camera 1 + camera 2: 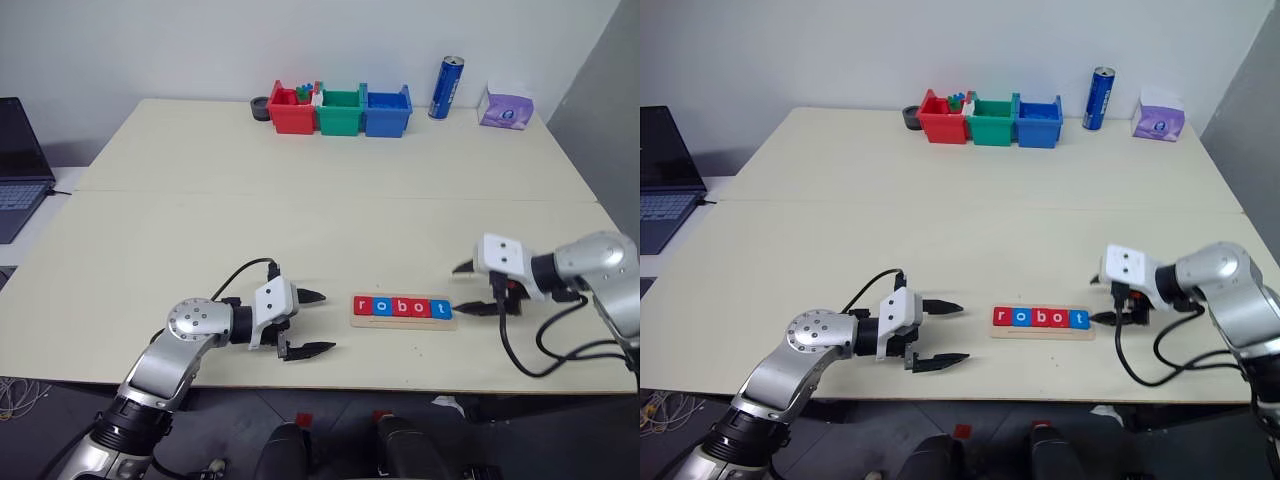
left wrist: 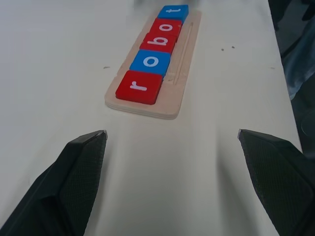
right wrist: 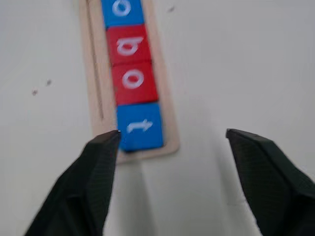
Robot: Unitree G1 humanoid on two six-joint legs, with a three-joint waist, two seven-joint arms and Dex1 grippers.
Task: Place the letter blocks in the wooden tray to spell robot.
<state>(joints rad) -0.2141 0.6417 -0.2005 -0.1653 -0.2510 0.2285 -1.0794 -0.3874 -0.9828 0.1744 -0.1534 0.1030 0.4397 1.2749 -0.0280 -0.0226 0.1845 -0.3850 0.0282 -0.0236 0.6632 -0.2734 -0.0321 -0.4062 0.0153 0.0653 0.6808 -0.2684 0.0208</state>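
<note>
Left pincer (image 1: 308, 323) and right pincer (image 1: 478, 288) both gape empty, tips pointing toward each other.

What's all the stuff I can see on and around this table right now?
letter blocks: five, red-blue-red-red-blue, spelling robot in the tray
wooden tray: one, pale wood, near table edge between the grippers
plastic bins: three, red, green, blue, in a row at the far edge
can: one, blue, upright right of the bins
purple packet: one, far right corner
laptop: one, dark, left of the table
left gripper: black fingers, open, left of the tray
right gripper: black fingers, open, right of the tray
</note>
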